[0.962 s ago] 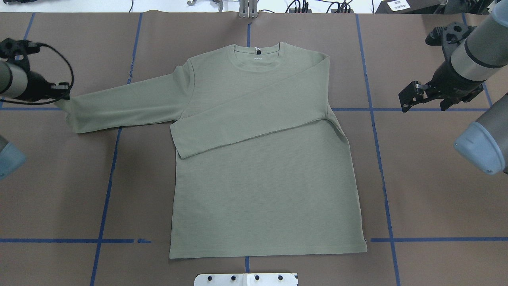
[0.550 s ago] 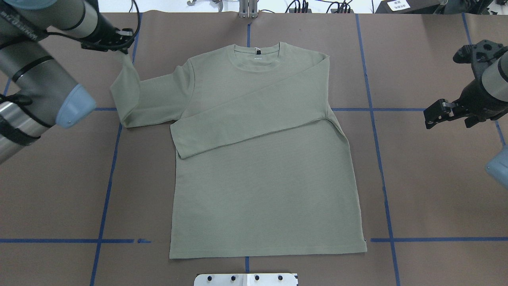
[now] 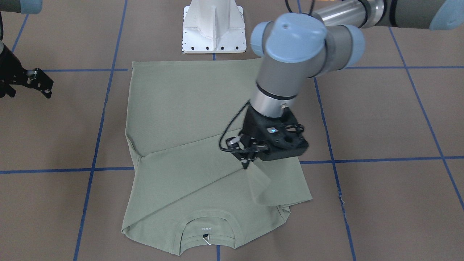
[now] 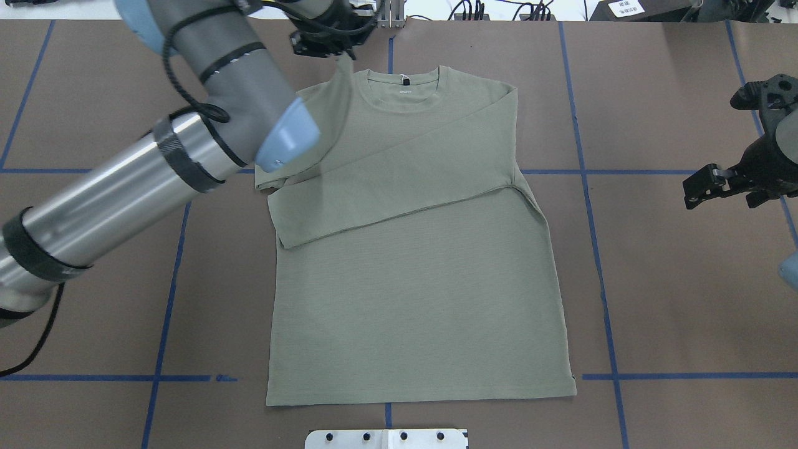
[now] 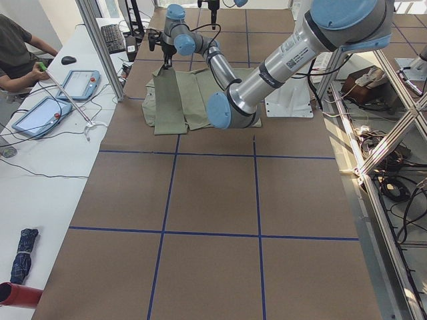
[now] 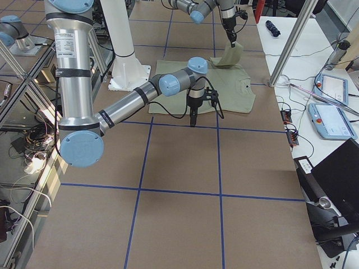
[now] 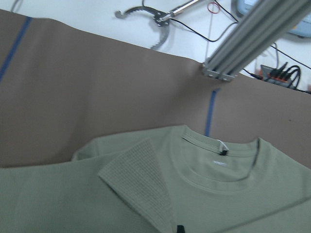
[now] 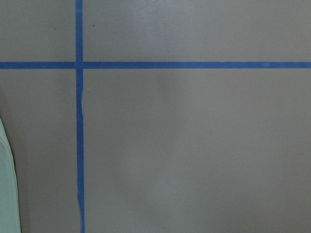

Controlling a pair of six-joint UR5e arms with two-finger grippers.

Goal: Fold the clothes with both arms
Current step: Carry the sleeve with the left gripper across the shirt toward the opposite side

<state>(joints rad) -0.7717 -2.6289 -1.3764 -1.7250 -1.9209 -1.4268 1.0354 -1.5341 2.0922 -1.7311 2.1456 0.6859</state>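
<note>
The olive-green shirt (image 4: 424, 299) lies flat, front up, collar (image 4: 402, 87) at the far side. One sleeve (image 4: 399, 181) is folded diagonally across its chest. My left gripper (image 4: 341, 55) is shut on the cuff of the other sleeve (image 4: 330, 106) and holds it lifted, doubled back over the shoulder near the collar. The front view shows that gripper (image 3: 247, 165) above the shirt (image 3: 174, 108), the sleeve (image 3: 264, 185) hanging from it. The ribbed cuff (image 7: 138, 174) shows low in the left wrist view. My right gripper (image 4: 695, 190) hovers open over bare table, well off the shirt's side.
Blue tape lines (image 4: 586, 171) cross the brown table. The white pedestal (image 3: 214, 25) stands at the shirt's hem side. An aluminium post (image 7: 252, 39) rises behind the collar. A side table with tablets (image 5: 80, 83) and a seated person (image 5: 17, 47) lies beyond.
My left gripper has lifted the outstretched sleeve from the table's left and carried it right, over the shoulder toward the collar. The right arm has drawn further away from the shirt.
</note>
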